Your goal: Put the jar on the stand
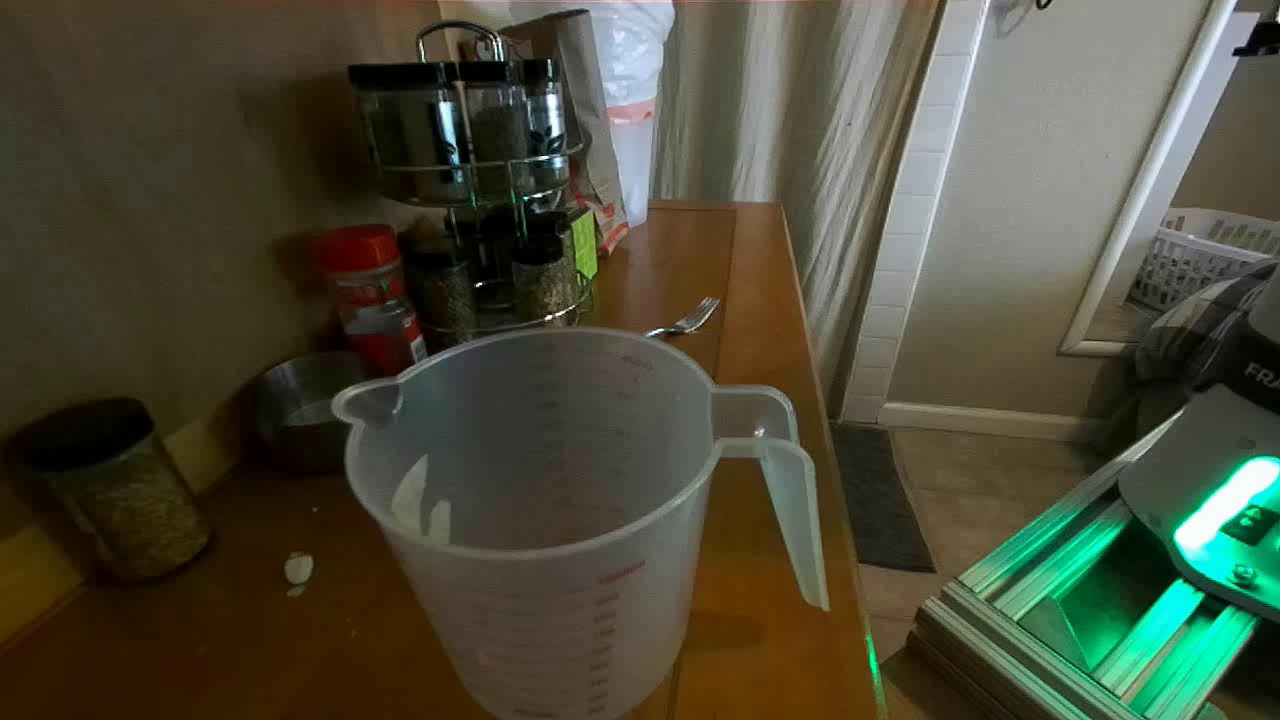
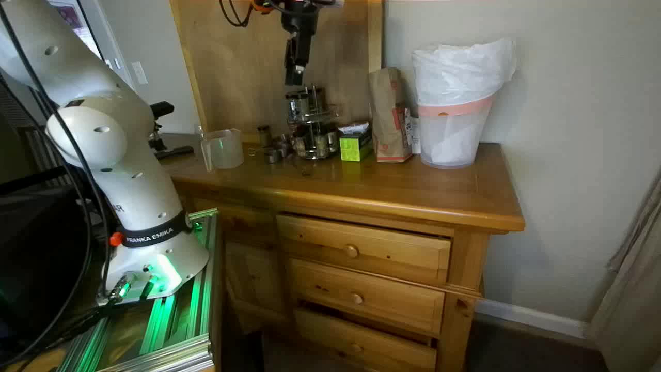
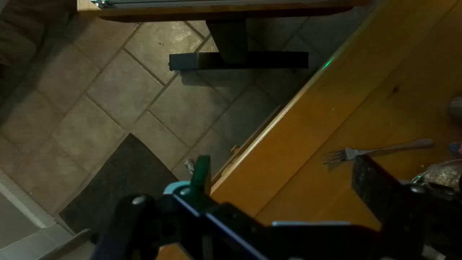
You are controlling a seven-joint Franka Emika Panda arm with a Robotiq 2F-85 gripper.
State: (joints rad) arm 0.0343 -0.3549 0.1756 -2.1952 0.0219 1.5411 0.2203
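Jaws: parted, the two tips well apart in the wrist view, with the desk [image 3: 281,159] showing between them; they hang above it, pointing down.
Arm [image 2: 134,170]: in an exterior view its white links lean up from the base and run out of sight at upper left; at the top edge the wrist [image 2: 301,20] appears, nearly vertical, jaws at its lower end.
Jar [image 1: 130,490]: standing on the desk by the back panel, dark lid up, lower than the jaws and off toward the arm's base.
Stand [image 1: 500,164]: two-tier wire rack of lidded jars, lower than the jaws; in an exterior view the tips end just above its top jars, depth between them not clear.
Fork [image 3: 389,147]: on the desk beneath the jaws, tines showing beside one tip.
Measuring jug [image 1: 560,600]: on the base side of the jaws, farther off than the jar.
Green box [image 2: 352,149], paper bag [image 2: 390,121], bin [image 2: 457,108]: on the side of the jaws away from the arm's base.
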